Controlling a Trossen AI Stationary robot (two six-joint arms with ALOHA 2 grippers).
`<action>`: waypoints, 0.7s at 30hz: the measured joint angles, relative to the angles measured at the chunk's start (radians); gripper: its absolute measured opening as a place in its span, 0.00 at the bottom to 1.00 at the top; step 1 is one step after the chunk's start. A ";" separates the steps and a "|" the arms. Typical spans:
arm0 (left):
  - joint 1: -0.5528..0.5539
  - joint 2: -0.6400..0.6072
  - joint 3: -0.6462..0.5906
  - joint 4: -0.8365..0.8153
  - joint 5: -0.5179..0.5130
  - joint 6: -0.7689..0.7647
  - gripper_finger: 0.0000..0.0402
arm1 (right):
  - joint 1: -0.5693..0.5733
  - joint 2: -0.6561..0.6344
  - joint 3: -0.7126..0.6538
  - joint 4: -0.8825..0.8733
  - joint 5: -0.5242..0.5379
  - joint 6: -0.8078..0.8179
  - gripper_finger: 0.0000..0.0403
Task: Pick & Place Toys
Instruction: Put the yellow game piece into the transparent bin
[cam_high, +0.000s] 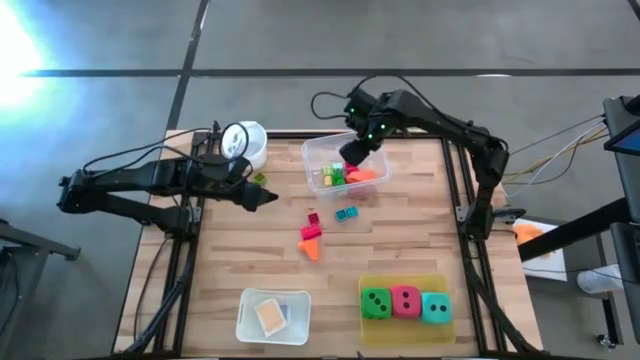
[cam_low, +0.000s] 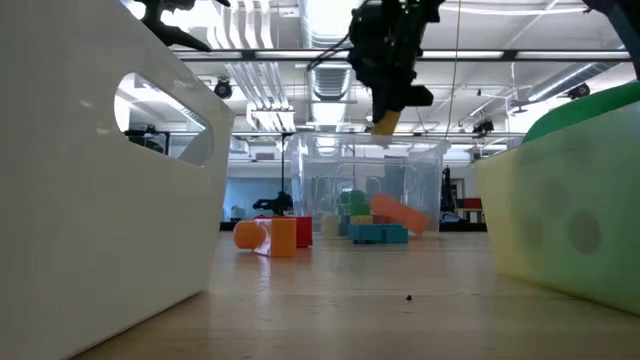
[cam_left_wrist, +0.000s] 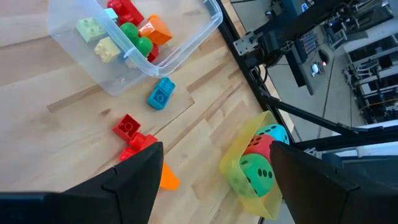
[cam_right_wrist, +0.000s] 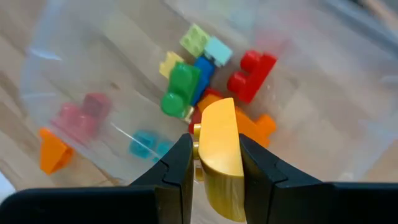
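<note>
Upper centre, we see right gripper (cam_right_wrist: 214, 163) clamped on a yellow block (cam_right_wrist: 219, 149) above the clear tub (cam_high: 316, 152); left gripper (cam_high: 262, 197) fingers apart, mid-left; loose blocks (cam_high: 313, 238) lie centre.

Grey floor (cam_high: 300, 35) (glare patch), ceiling striplights (cam_low: 250, 40).

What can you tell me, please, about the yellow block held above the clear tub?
The yellow block looks like smooth, glossy plastic, with a rounded upper end and a small stud showing on one side. It sits upright, clamped between the two dark fingers of the right tool, touching nothing else. It hangs above the clear tub, over the red, green, blue and orange blocks already lying inside.
</note>
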 joint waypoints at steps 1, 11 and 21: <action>0.000 0.000 0.000 0.000 0.000 0.000 0.74 | 0.000 0.000 -0.022 0.004 0.001 0.012 0.20; 0.000 0.000 0.000 0.000 -0.003 -0.004 0.74 | 0.002 0.000 -0.130 0.080 0.003 0.073 0.20; 0.002 0.000 0.000 0.000 -0.018 -0.007 0.74 | -0.029 0.002 -0.056 0.060 0.003 0.076 0.20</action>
